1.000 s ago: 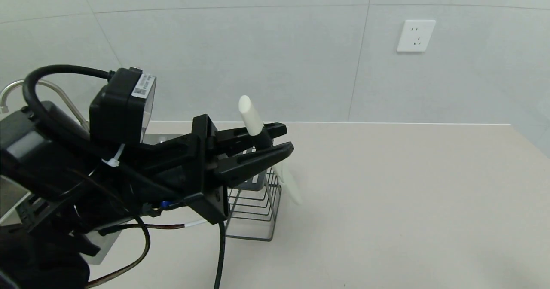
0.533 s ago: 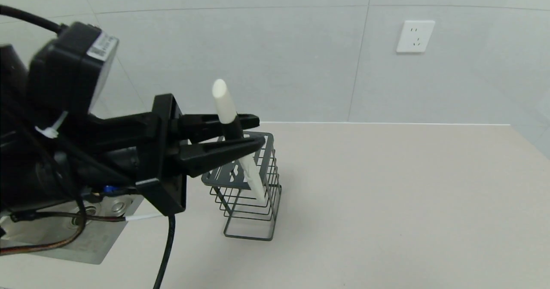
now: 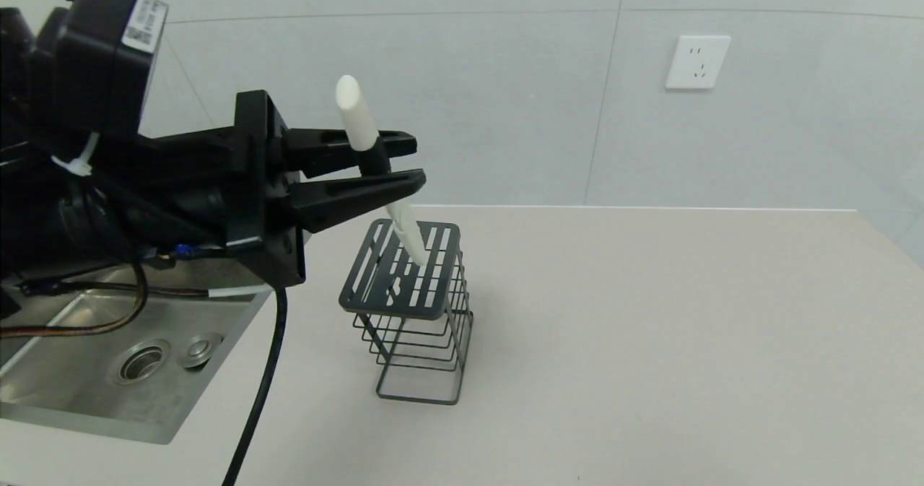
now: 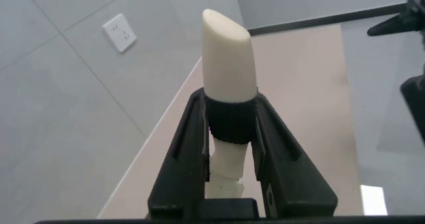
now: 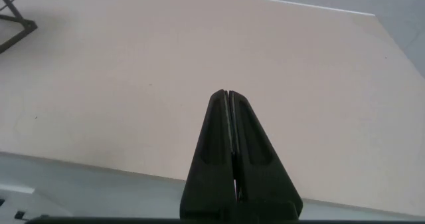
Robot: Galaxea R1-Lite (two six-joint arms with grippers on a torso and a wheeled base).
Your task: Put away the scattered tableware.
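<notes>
My left gripper (image 3: 418,158) is shut on a white utensil (image 3: 355,114) at the black band around its middle. The utensil stands nearly upright, rounded handle up, its thin lower end just over the slotted top of a dark wire cutlery holder (image 3: 426,341) on the beige counter (image 3: 650,327). In the left wrist view the utensil (image 4: 228,51) rises between the fingers of the left gripper (image 4: 229,108). My right gripper (image 5: 228,98) is shut with nothing in it, above bare counter; a corner of the wire holder (image 5: 13,21) shows far off.
A steel sink (image 3: 72,378) with a drain (image 3: 139,362) is set into the counter to the left of the holder. A wall socket (image 3: 697,60) sits on the tiled wall behind. The counter stretches free to the right of the holder.
My left gripper has lifted the utensil up and to the left. Its lower end has come from beside the holder to just above the slotted top, and the sink is now uncovered.
</notes>
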